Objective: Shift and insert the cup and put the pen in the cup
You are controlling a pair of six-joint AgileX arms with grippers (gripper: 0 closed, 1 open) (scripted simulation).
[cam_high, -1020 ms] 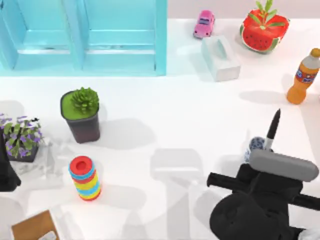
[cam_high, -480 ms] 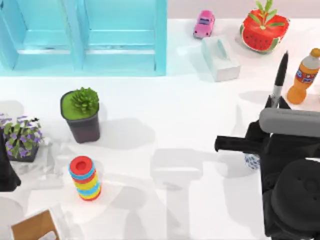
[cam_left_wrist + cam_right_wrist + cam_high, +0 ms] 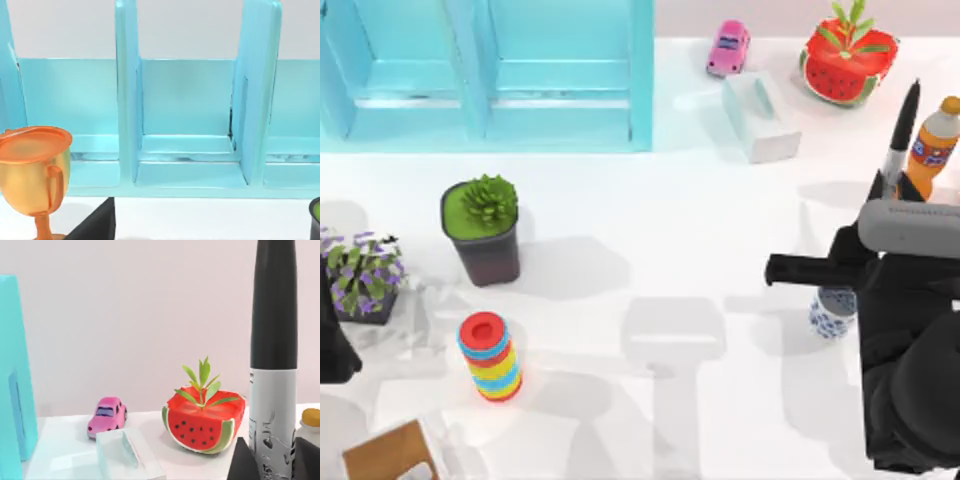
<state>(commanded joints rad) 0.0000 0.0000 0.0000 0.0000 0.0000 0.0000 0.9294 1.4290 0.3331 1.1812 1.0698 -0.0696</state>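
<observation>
Top view, looking down on a white table (image 3: 720, 250). My right gripper (image 3: 890, 186) is at the table's right side, up off the surface, fingers clamped on the pen (image 3: 902, 128). The pen's a slim black marker w/ a pale labelled middle; it stands upright in my grip, cap end pointing up and away, its tip crossing in front of the orange drink bottle (image 3: 932, 150) in the top view. Right wrist view shows the same pen (image 3: 273, 355) close up, vertical, black upper half, white-grey band below, w/ a dark finger (image 3: 245, 462) on each side of its lower part.

The cup (image 3: 834, 312), small, white w/ blue floral print, sits upright on the table just under the right arm (image 3: 910, 390), nearer me than the pen and partly hidden by the arm's black crossbar. Pen is not in the cup.

Left arm (image 3: 332, 345) is parked at the table's far left edge, beside a purple-flower pot (image 3: 362, 275); can't tell its finger state. Left wrist view faces a turquoise shelf unit (image 3: 190, 125) w/ a gold trophy cup (image 3: 35, 175) in front.

Other items: succulent in dark square pot (image 3: 482, 228), toy ring stack (image 3: 490, 356), pink toy car (image 3: 728, 48), white tissue box (image 3: 761, 115), watermelon planter (image 3: 846, 58).
</observation>
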